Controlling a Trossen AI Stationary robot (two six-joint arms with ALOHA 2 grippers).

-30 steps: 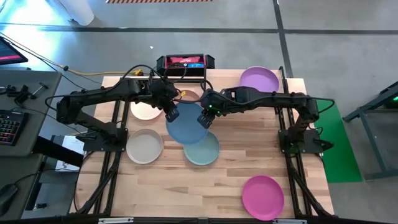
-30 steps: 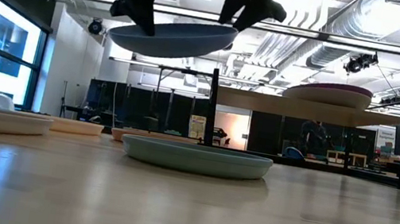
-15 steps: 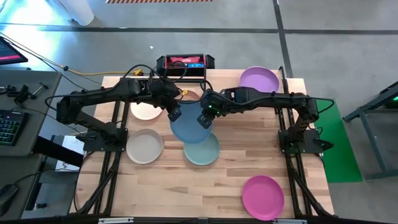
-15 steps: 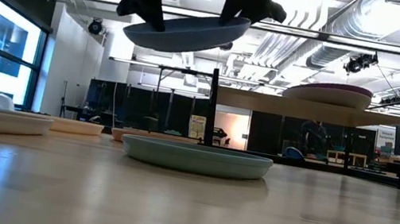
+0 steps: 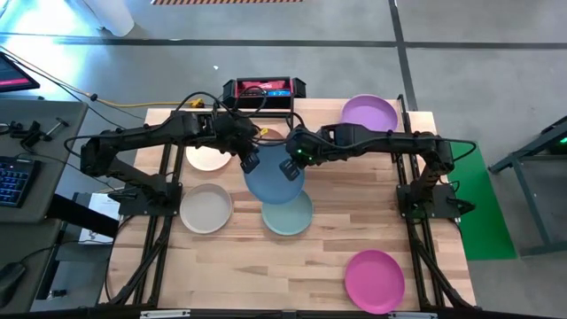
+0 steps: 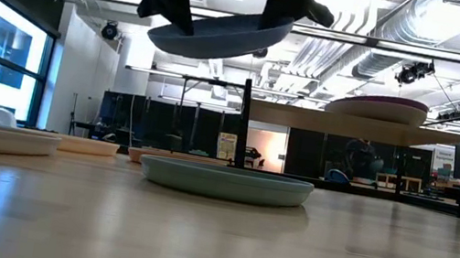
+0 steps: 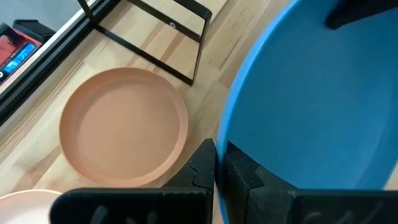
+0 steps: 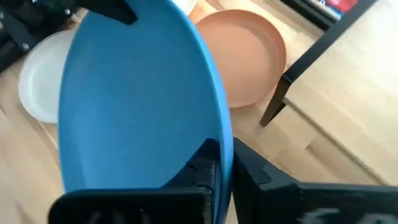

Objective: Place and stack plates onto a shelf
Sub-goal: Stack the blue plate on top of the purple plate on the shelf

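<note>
The blue plate [image 5: 270,175] is held aloft mid-table, tilted, pinched at opposite rims by the left gripper [image 5: 249,161] and right gripper [image 5: 291,168]; uneven pulling could twist it loose onto the teal plate [image 5: 287,213]

Two dark, matte-black jointed arms — the left arm [image 5: 142,137] and the right arm [image 5: 390,142] — ending in blocky black fingers [image 7: 202,171], with small green lights near the right wrist.
</note>
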